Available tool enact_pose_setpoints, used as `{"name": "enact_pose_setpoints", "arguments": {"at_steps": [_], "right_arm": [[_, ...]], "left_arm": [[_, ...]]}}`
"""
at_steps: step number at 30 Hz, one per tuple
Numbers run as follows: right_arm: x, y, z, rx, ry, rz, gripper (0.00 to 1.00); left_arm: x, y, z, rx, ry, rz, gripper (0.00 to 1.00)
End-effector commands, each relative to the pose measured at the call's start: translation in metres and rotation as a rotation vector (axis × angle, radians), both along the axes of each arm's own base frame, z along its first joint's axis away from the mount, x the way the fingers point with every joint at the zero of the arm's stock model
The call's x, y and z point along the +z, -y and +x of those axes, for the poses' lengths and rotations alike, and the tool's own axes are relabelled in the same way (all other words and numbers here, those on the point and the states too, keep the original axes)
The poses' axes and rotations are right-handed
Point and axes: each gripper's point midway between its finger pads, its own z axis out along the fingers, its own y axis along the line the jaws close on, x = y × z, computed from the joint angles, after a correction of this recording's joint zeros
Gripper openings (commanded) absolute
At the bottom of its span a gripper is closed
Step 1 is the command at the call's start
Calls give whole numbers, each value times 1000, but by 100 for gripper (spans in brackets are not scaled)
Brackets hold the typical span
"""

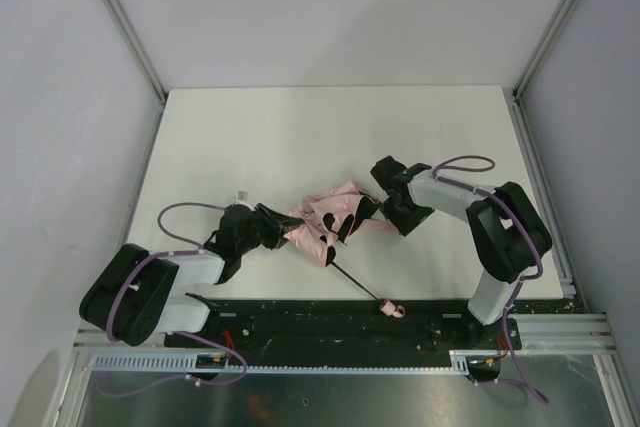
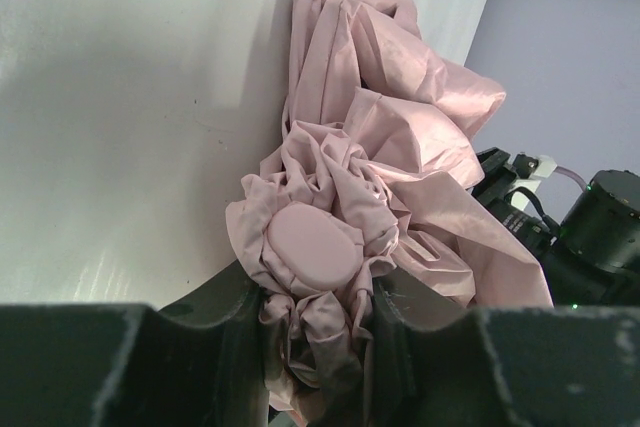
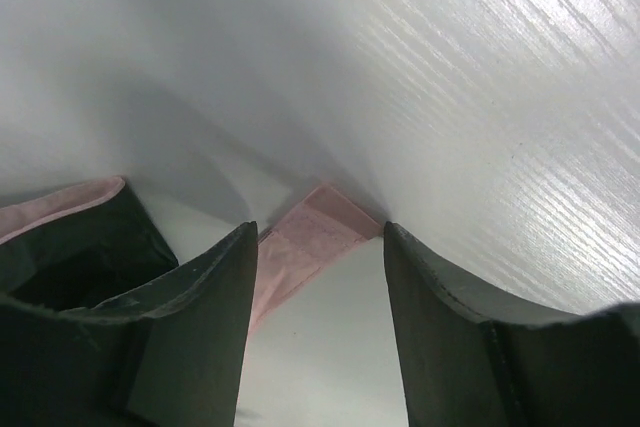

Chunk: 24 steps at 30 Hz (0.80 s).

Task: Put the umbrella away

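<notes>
Umbrella (image 1: 330, 222) fabric lay in a crumpled pale pink heap on the white worktop (image 1: 300, 137), a little toward 6 o'clock from its middle in the top view. The thin black shaft (image 1: 355, 285) ran out of the heap toward 5 o'clock and ended in the small pink handle (image 1: 393, 308) near the worktop's front edge, well apart from both arms.

The left gripper (image 1: 283, 230) met the heap from its 8 o'clock side. Seen from the left wrist, its dark fingers (image 2: 215, 317) were clamped on a bunch of gathered fabric, and the round pink cap (image 2: 310, 247) sat just above the pinch, between the fingertips. The rest of the canopy rose in folds toward 12 o'clock in that view.

The right gripper (image 1: 372, 209) reached the heap from its 2 o'clock side, tips at the fabric's edge. In the right wrist view the right gripper (image 3: 318, 237) had its jaws apart with bare worktop showing between them. A narrow pink fabric tab (image 3: 300, 257) lay flat on the worktop at the fingertips — spanning the gap, not visibly pinched. More pink cloth showed at 9 o'clock in that view, beyond the left-hand finger.
</notes>
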Motion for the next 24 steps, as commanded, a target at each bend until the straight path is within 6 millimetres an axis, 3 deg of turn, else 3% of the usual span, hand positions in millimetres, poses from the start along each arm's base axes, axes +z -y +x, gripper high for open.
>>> {"name": "enact_pose_setpoints", "arguments": {"at_steps": [1, 5, 10, 14, 18, 21, 24], "right_arm": [[-22, 1, -17, -52, -82, -74, 53], [-27, -3, -12, -33, -92, -93, 34], [-18, -6, 22, 37, 24, -96, 4], [-5, -4, 53, 72, 151, -118, 0], [13, -6, 84, 137, 283, -140, 0], [31, -12, 111, 191, 401, -153, 0], [42, -25, 135, 255, 482, -81, 0]], "left_arm": [[21, 7, 0, -34, 75, -50, 0], [22, 6, -3, -41, 84, -51, 0], [26, 9, -9, -94, 107, -55, 0], [35, 12, -13, -153, 145, -69, 0], [58, 14, -16, -213, 228, -97, 0], [73, 15, -17, -240, 271, -120, 0], [76, 15, -17, -233, 264, -136, 0]]}}
